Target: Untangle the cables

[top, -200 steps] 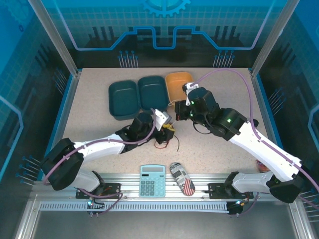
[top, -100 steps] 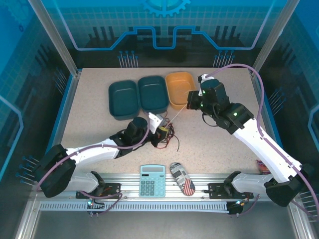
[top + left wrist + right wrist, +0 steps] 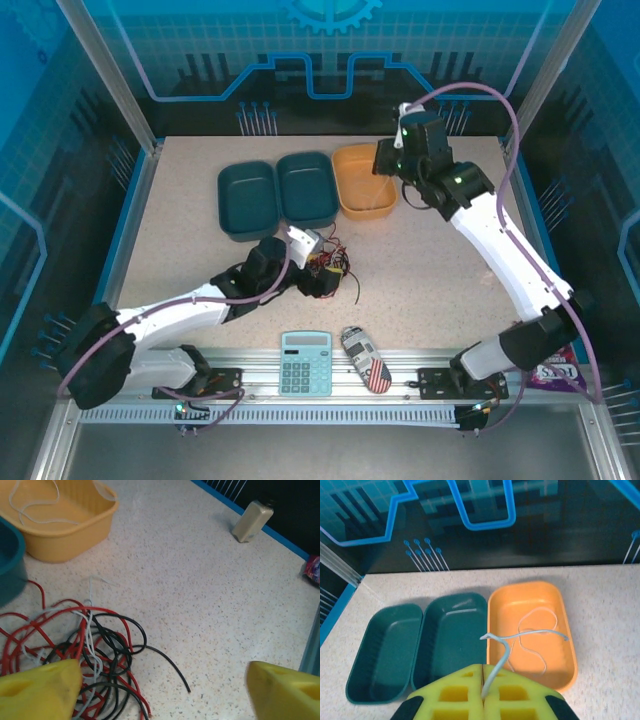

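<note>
Pale cable (image 3: 499, 669): one, pinched in pressed-together right tool (image 3: 482, 680) above orange tray (image 3: 525, 584), thin loop (image 3: 535, 655) already inside. Red, black and pale tangle (image 3: 95, 650): on table (image 3: 200, 580) beside spread, empty left tool (image 3: 162, 690); knotted, most sorting remains

Two teal tubs (image 3: 247, 200), one orange tub (image 3: 355, 192), one calculator (image 3: 305, 362), one tangle of cables (image 3: 329, 266), two arms (image 3: 500, 240)
</note>
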You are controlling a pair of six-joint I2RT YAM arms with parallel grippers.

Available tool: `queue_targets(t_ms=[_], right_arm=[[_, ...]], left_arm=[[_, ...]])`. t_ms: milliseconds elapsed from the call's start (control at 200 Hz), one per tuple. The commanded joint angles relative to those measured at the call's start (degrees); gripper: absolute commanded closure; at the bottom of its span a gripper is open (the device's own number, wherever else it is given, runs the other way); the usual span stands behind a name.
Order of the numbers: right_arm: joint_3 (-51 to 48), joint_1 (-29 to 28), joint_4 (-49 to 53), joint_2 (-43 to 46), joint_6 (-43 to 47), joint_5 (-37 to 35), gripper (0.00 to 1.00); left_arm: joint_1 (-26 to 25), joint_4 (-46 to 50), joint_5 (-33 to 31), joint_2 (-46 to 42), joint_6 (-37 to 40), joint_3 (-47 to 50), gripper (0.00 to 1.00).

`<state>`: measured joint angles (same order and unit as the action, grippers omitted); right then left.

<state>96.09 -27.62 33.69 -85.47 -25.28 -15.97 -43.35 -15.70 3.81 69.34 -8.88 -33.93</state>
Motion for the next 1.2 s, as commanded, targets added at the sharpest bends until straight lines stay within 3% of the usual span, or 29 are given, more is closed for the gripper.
queue_targets(t_ms=[0,285,620,961,1191], right_arm=[[5.74,2.82,-1.16,-4.28,4.37,1.1,1.0],[17.96,7.0,-1.05,-18.12,6.9,5.28,1.0],[33.08,8.84,7.0,-33.71,9.81,8.64,1.0],[34.03,10.87,11.03,-42.51,7.31,16.04,0.95],[35.47,11.86,14.03,-47.06,9.54,14.53,0.97]], left_arm=[[-0.25,2.24,-3.06,-4.11,-0.14,-0.63,0.01],[0.3,8.12,-9.67,-14.37,-1.4,1.78,0.01],[3.3,11.84,-11.44,-19.31,-4.66,3.08,0.01],[4.61,12.91,-11.79,-19.46,-7.35,3.6,0.01],[5.23,13.64,-11.19,-19.84,-8.31,4.23,0.01]])
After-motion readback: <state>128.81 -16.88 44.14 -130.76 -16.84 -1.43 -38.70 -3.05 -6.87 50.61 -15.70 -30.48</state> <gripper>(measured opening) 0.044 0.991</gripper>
